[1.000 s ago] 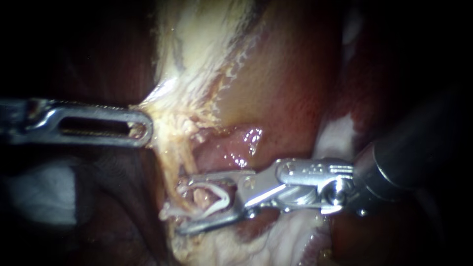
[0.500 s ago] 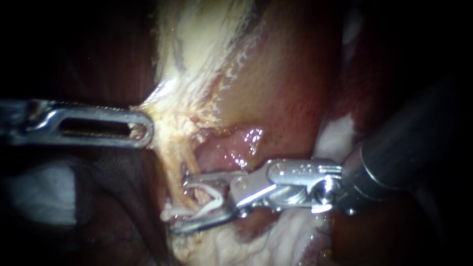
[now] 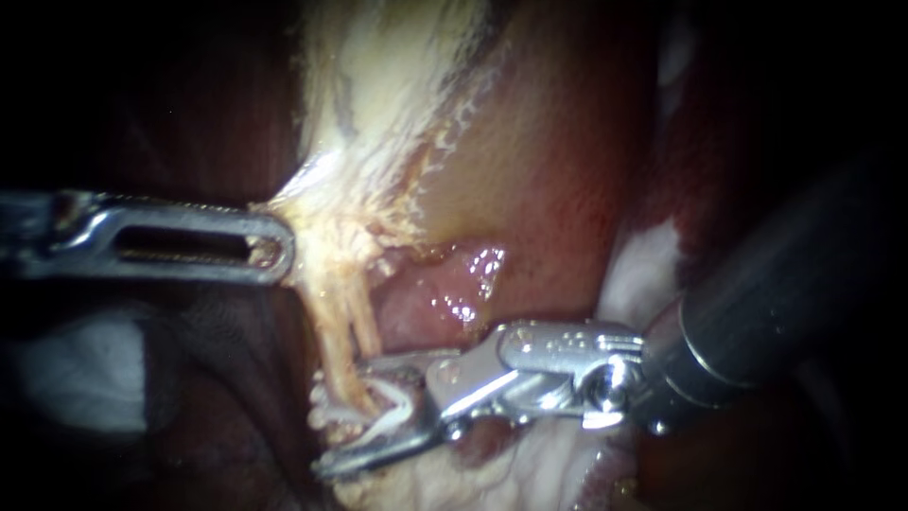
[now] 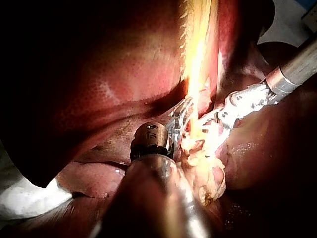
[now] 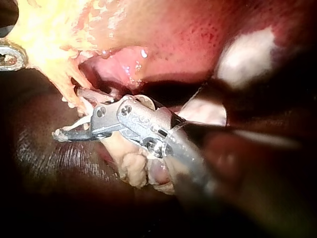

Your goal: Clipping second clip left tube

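Tube partly hidden inside white clip, white clip squeezed in right instrument, left instrument clamped on pale tissue

Our endoscope sits close to the tissue and faces it head-on, with our left instrument entering from the view's left and our right instrument from its right. The left wrist camera looks forward along its own shaft, very near the pale tissue. The right wrist camera does the same from the opposite side. All three views share that pale tissue, the white clip and the right instrument's tip. What seems to be the left tip barely shows in the right wrist view.
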Controlling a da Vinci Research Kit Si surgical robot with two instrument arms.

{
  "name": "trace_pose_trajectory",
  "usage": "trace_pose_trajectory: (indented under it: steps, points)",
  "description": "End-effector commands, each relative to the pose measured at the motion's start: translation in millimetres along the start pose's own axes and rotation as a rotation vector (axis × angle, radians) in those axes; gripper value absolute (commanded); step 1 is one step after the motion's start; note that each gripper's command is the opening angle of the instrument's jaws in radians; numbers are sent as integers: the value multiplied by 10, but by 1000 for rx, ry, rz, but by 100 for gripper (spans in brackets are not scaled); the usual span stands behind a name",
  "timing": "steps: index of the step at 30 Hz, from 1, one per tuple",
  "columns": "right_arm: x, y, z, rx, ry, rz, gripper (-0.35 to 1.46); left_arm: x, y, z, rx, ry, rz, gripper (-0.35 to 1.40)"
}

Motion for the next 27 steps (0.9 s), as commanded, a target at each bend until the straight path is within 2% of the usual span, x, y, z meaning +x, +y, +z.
trace_pose_trajectory:
  steps: [1, 8, 14, 16, 19, 24, 27]
  points:
    - [-2, 1, 3, -2, 0, 4, 56, 1, 0, 1, 1, 0, 0, -35]
    - [-8, 8, 20, -7, -1, 5, 52, 2, -1, 4, -1, -2, 0, -35]
    - [-10, 10, 19, -33, -5, 5, 42, 2, -1, 4, -1, -2, 0, -35]
    - [-10, 10, 18, -41, -7, 11, 23, 2, -1, 4, -1, -2, 0, -35]
    - [-10, 11, 13, -55, -6, 7, -35, 3, -1, 4, -1, -2, 0, -35]
    - [-5, 16, -1, -107, 0, 16, -35, 3, -1, 4, -1, -2, 0, -35]
    - [-4, 16, -3, -107, -1, 11, -35, 3, -1, 4, -1, -2, 0, -35]
